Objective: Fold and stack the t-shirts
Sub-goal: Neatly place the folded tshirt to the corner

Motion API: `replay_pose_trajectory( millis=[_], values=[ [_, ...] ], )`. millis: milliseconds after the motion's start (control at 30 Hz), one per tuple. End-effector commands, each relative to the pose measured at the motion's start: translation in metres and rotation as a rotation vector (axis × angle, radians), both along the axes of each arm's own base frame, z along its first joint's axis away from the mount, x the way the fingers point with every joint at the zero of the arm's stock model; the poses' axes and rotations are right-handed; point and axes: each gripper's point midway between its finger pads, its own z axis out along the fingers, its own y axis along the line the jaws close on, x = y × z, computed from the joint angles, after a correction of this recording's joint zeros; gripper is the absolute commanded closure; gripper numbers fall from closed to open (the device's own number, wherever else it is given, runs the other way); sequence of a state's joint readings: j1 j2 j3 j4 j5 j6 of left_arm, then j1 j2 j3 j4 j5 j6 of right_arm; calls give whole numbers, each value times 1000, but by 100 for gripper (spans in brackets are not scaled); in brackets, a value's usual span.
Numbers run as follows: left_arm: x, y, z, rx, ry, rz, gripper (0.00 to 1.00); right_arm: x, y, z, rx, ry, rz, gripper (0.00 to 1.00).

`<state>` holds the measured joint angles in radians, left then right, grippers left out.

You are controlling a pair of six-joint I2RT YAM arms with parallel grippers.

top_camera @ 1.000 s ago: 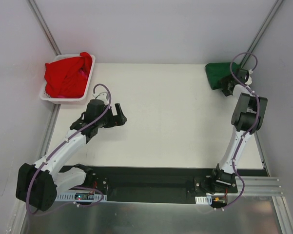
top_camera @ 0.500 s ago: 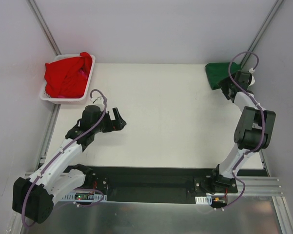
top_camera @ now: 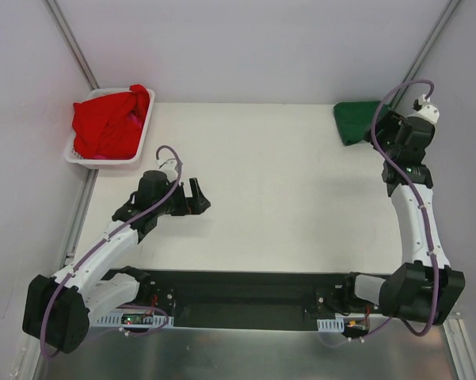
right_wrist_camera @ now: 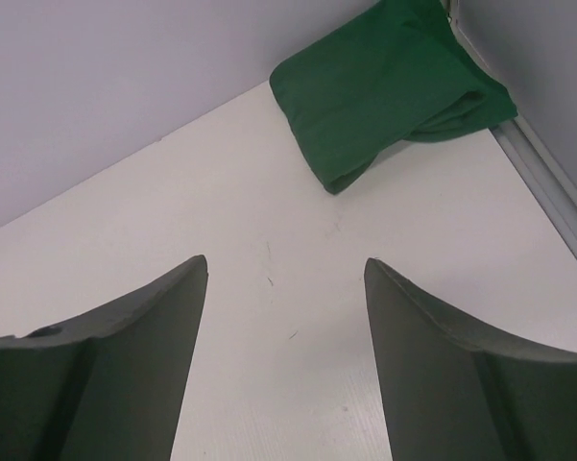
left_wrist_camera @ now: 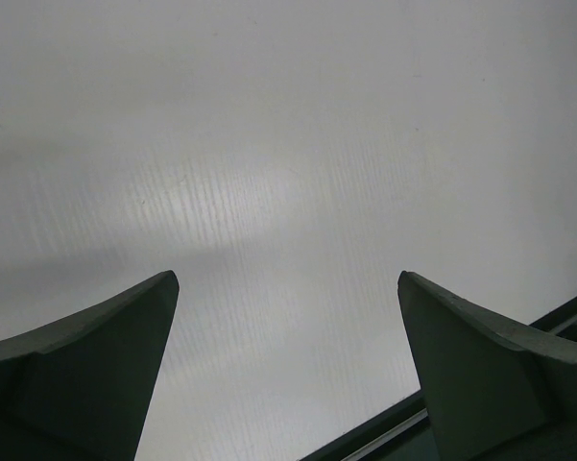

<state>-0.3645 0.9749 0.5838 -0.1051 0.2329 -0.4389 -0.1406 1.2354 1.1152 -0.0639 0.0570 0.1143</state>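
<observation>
The right gripper gapes empty near the folded green t-shirt at the counter's far right corner. The left gripper, also wide, hovers over the counter's left. The red t-shirts, heaped in the basket at its far left corner, look limp and light: pinch a hem.

A white table sits boxed by pale grey walls — evenly lit.

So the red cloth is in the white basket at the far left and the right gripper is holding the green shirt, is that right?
Not quite: the right wrist view shows the right gripper open and empty, with the green shirt lying folded on the table beyond it. The rest is right.
</observation>
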Motion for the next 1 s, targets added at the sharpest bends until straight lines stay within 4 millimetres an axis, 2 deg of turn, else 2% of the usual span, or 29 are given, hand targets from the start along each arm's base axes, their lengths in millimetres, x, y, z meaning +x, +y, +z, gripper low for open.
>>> replay_pose_trajectory(
  millis=[0,67,100,167,200,300,400,500,533,600,667,733,767,833,900,967],
  values=[
    [8,-3,4,-3,-47,-20,1,-23,7,-12,-51,78,34,30],
    [12,-2,3,11,-42,-7,1,-31,25,-13,-51,94,84,29],
    [16,-2,5,15,-46,-2,1,-33,36,-13,-76,103,113,24],
    [21,0,10,24,-59,13,1,-43,44,-17,-96,138,124,23],
    [23,0,10,30,-58,19,1,-47,57,-18,-110,145,159,17],
    [30,7,12,70,-65,56,1,-62,77,-21,-144,173,197,2],
    [34,17,12,114,-58,100,1,-78,90,-34,-170,232,217,1],
    [35,21,14,135,-60,113,1,-93,103,-52,-180,286,241,4],
    [34,21,13,140,-56,113,1,-99,105,-65,-187,315,247,4],
    [33,22,12,148,-58,111,1,-107,110,-71,-214,322,249,4],
    [31,23,11,155,-49,112,1,-116,112,-89,-234,358,256,4],
    [30,25,8,166,-47,122,1,-124,115,-96,-255,366,252,4],
    [26,25,5,171,-39,119,1,-130,115,-108,-256,387,254,4],
    [25,27,5,173,-42,128,1,-136,120,-111,-257,366,262,4],
    [23,27,4,172,-42,126,1,-144,122,-124,-258,379,259,4],
    [22,31,3,186,-47,151,1,-149,123,-129,-247,379,255,4]
  ],
)
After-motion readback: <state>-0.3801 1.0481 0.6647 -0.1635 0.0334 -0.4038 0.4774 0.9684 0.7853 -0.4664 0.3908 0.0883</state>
